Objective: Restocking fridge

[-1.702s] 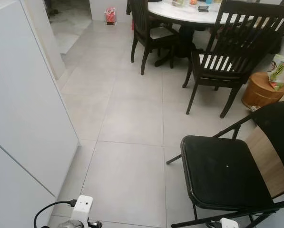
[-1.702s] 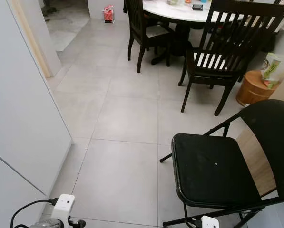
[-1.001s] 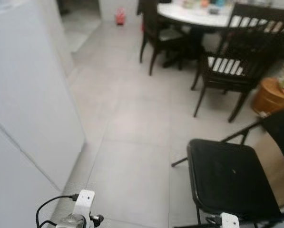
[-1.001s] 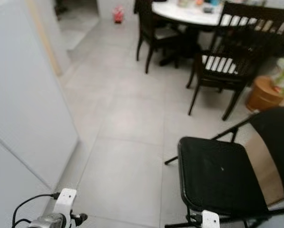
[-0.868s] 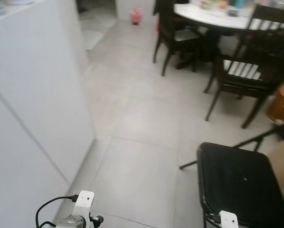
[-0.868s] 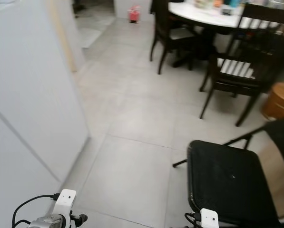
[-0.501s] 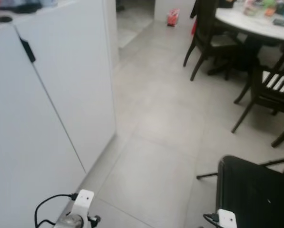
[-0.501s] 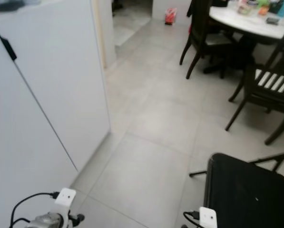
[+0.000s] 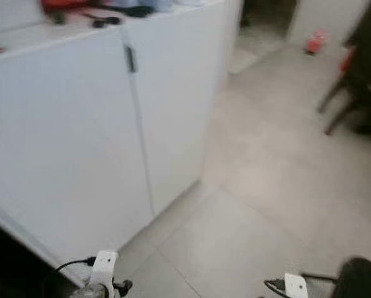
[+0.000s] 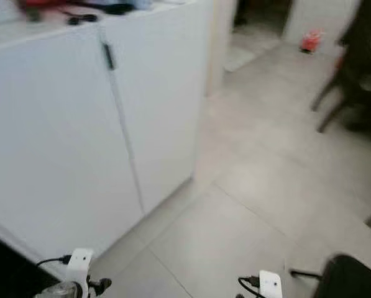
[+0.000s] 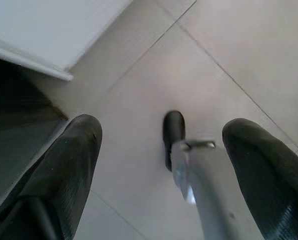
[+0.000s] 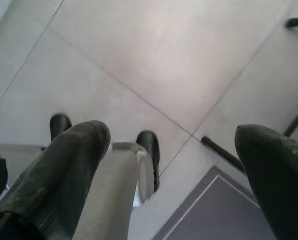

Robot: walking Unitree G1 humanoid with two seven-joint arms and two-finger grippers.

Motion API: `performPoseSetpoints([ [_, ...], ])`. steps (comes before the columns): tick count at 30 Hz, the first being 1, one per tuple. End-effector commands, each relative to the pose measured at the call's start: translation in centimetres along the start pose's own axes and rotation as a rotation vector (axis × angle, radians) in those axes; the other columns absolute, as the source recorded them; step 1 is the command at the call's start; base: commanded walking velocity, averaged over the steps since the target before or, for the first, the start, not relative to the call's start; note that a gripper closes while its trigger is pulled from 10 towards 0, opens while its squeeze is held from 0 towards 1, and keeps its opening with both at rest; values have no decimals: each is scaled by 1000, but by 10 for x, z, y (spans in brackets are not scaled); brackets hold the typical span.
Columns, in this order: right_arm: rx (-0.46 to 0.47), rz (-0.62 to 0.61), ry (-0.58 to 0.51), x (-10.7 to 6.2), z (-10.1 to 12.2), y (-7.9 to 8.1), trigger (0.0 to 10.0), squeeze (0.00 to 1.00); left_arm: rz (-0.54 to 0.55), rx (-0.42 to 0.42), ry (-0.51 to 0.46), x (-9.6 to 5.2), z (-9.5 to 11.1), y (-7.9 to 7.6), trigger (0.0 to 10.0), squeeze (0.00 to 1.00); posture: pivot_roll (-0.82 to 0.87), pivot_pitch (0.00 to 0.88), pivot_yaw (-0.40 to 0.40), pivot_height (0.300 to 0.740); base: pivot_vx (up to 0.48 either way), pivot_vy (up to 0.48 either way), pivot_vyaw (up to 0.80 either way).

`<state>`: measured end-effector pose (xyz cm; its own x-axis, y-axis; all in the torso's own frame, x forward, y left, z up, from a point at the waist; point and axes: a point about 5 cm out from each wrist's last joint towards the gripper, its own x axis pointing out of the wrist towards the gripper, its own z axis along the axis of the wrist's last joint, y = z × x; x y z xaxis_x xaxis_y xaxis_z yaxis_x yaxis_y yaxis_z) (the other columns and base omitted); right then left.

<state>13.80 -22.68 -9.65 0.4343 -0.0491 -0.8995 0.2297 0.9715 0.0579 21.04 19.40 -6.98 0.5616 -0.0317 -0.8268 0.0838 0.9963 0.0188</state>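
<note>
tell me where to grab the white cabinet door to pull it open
Grip the small dark handle near the top of the seam between the two white cabinet doors. It is a short vertical tab on a flat front, so come straight at the front and pinch it from its two sides. The view is blurred; which door it belongs to is unclear.

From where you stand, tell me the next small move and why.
Probably finish turning left to square up on the black fridge left of the white cabinet. It sits off to the left in a blurred picture, and both the left gripper and the right gripper hang open over bare floor, holding nothing.
</note>
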Motion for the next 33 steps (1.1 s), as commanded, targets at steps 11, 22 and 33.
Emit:
performPoseSetpoints([
  [11,-10,1,12,0,-2,-1,10000,0,20,32,33,-1,-6,4,10000,0,-23,0,-37,740,0,0,800],
  [22,1,4,7,0,0,-1,10000,0,54,8,13,-1,-3,6,10000,0,-21,0,-40,740,0,0,800],
  [33,11,3,9,0,0,0,10000,0,54,4,15,-1,-2,6,10000,0,-22,0,-36,740,0,0,800],
])
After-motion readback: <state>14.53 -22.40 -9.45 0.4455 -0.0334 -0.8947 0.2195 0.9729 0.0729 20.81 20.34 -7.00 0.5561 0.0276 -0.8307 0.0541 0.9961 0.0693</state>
